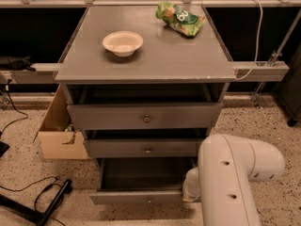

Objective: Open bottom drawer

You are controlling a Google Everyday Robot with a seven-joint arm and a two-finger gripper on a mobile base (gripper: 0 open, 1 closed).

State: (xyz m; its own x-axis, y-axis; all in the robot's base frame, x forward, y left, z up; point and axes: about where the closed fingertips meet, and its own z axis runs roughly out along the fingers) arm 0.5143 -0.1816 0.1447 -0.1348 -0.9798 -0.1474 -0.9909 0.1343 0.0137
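The grey cabinet (146,55) has three drawers. The bottom drawer (136,197) is pulled far out, showing its dark empty inside (143,173); its small knob (149,201) sits at the centre of the front. The middle drawer (147,148) and the top drawer (146,117) stand slightly out. My white arm (230,173) fills the lower right. The gripper is hidden behind the arm, near the bottom drawer's right front corner.
A cream bowl (122,43) and a green snack bag (180,18) lie on the cabinet top. An open cardboard box (59,131) stands left of the cabinet. Black cables and a stand leg (42,204) lie on the speckled floor at lower left.
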